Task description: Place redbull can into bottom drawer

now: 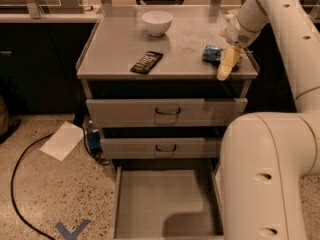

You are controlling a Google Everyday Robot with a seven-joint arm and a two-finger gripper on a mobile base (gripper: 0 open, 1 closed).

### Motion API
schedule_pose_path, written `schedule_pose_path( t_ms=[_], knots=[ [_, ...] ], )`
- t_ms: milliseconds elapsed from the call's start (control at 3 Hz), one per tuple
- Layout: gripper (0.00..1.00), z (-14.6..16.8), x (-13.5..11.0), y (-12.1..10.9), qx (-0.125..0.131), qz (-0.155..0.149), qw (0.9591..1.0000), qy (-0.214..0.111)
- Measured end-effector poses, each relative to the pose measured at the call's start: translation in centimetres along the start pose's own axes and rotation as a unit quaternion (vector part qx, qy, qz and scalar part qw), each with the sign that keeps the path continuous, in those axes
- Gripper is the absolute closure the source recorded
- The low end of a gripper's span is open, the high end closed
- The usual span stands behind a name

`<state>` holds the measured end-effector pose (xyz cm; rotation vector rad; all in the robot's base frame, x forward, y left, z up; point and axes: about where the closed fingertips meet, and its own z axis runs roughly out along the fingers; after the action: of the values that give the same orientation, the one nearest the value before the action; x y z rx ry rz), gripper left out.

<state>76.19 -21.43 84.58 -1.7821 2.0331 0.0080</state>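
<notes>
The redbull can (212, 54), blue and silver, lies on its side at the right edge of the grey cabinet top (120, 49). My gripper (226, 64) hangs from the white arm at the top right and points down. It sits just right of the can and slightly in front of it, covering the can's right end. The bottom drawer (165, 199) is pulled out below, and its flat grey floor is bare.
A white bowl (157, 22) and a dark snack bar wrapper (147, 62) sit on the cabinet top. The two upper drawers (167, 111) are shut. My arm's bulky white link (265, 174) fills the lower right beside the open drawer. A paper sheet (62, 140) and a black cable (17, 184) lie on the floor at left.
</notes>
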Motion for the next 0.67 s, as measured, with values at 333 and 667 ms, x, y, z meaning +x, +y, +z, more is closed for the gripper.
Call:
schedule_pose_path(
  t_ms=[333,667],
  knots=[
    [0.00,1.18,0.38,0.17,-0.012,0.013,0.9998,-0.009],
    [0.19,1.58,0.15,-0.26,-0.006,0.012,0.9998,-0.011]
  ],
)
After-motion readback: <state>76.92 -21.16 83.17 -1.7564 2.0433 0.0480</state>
